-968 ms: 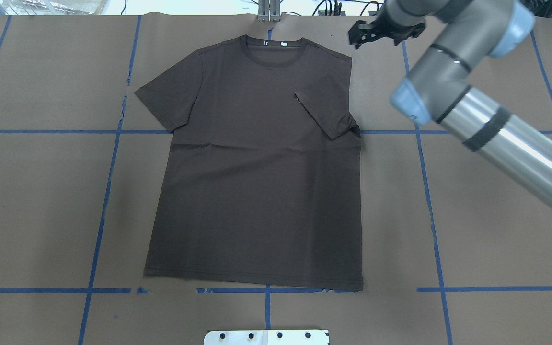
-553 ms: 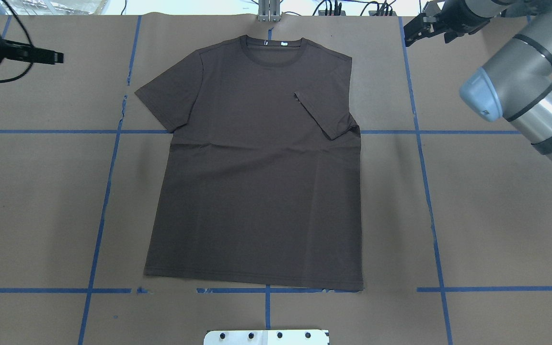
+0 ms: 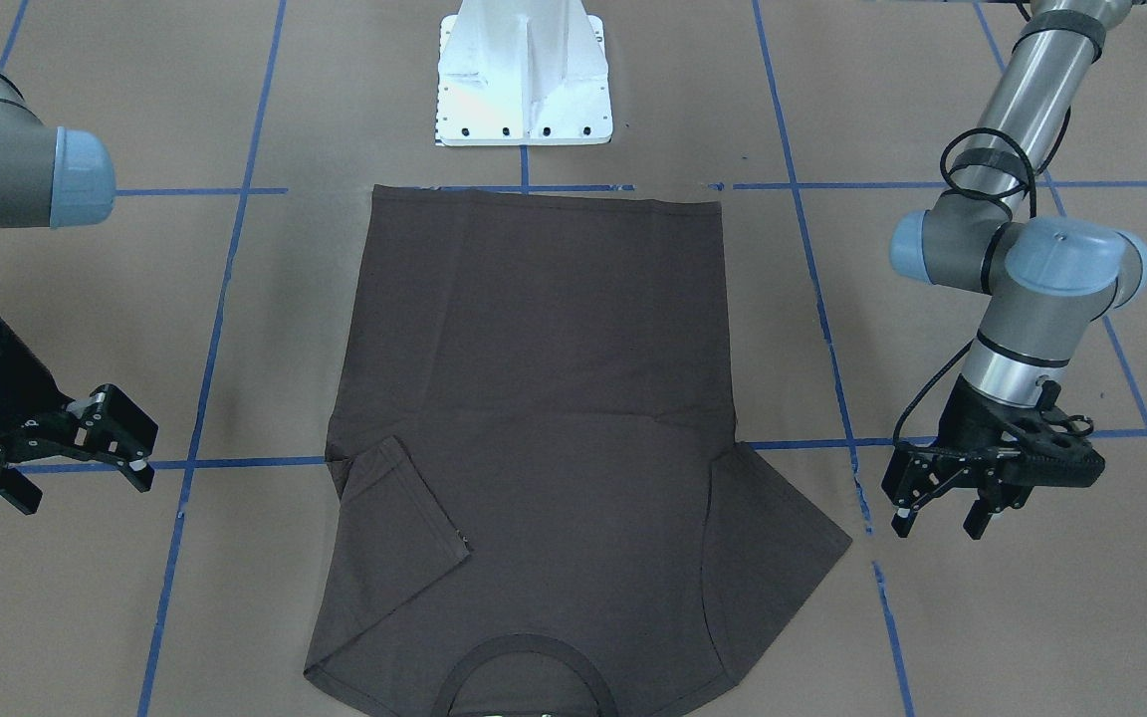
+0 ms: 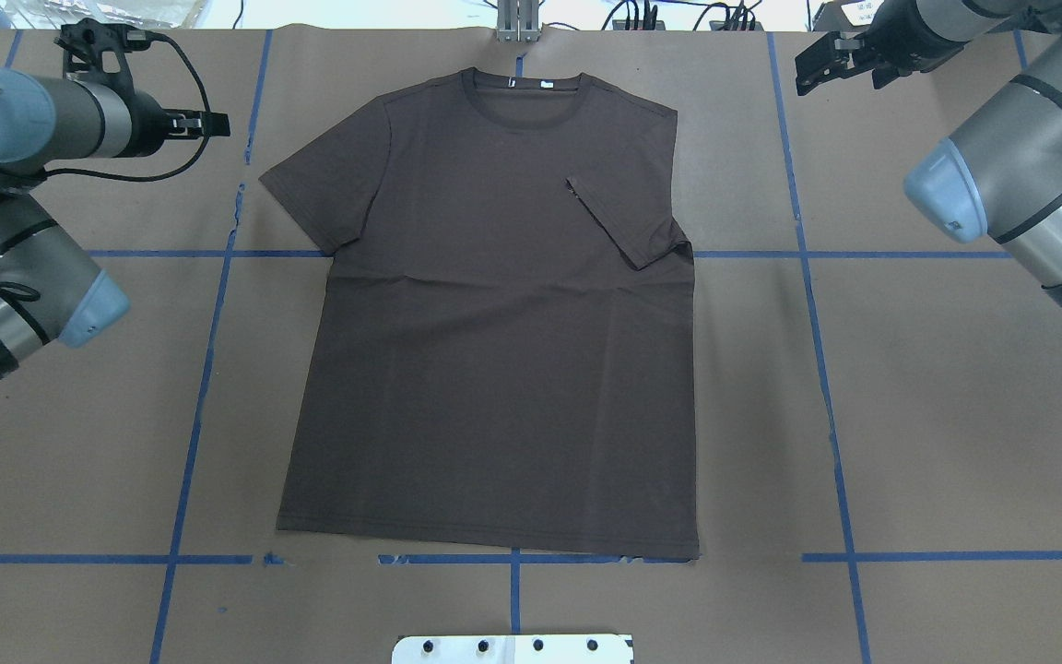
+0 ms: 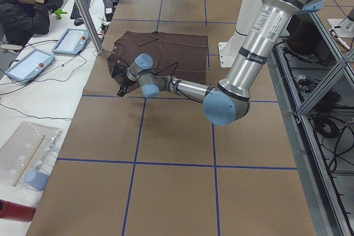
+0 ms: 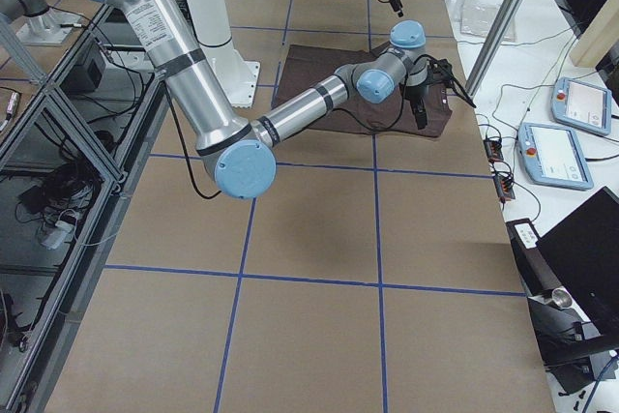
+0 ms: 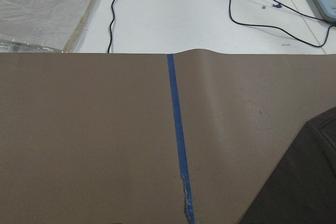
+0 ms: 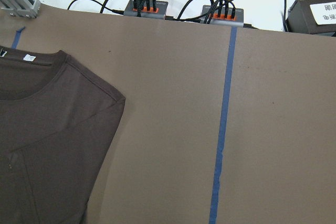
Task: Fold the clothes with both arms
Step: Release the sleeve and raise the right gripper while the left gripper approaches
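Observation:
The dark brown T-shirt lies flat mid-table, collar at the far edge. Its sleeve on my right side is folded in over the chest; the other sleeve lies spread out. My left gripper hovers open and empty beside the spread sleeve, also seen as the left gripper from overhead. My right gripper is open and empty, off to the side of the folded sleeve. The left wrist view shows only a sleeve corner, the right wrist view a shoulder, part of the collar and the folded sleeve.
Brown paper with blue tape lines covers the table. The white base plate stands at the near hem. Cable hubs and a metal post line the far edge. A person sits beyond it beside pendants.
My left arm has swung in from the left edge toward the spread sleeve. My right gripper has moved rightward, away from the shirt's shoulder. The shirt has not moved.

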Robot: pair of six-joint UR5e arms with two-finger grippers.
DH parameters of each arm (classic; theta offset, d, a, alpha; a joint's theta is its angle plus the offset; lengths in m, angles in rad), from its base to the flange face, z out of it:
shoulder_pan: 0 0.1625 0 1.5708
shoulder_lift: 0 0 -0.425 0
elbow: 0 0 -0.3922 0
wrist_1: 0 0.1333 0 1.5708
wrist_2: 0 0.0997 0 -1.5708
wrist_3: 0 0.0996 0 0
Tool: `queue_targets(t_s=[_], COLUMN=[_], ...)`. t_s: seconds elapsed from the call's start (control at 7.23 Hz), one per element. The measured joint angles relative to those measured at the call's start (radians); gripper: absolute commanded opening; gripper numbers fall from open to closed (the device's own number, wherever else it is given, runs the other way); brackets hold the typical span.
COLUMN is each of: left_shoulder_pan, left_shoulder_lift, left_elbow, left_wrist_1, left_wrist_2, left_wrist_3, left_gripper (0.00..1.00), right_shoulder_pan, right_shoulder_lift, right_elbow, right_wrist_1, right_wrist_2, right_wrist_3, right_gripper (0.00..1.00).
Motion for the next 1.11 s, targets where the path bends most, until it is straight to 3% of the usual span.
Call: queue_targets(t_s=[0.83,1.11], left_shoulder_pan=[0.085,0.096], left_shoulder_lift=[-0.067,-0.072], left_elbow=[0.087,0.096], left_wrist_1=[-0.030,-0.031], left_wrist_2=[0.014,0.014], left_wrist_3=[-0.072,-0.086], left_gripper=[0.61,0.60], right_shoulder_pan=[0.000,0.000], right_shoulder_lift=[-0.005,-0.008], right_elbow=[-0.007,-0.008], right_wrist_1=[0.001,0.001], right_wrist_2=[-0.005,-0.006], right_wrist_3=[0.000,0.000], right_gripper=[1.00,1.00])
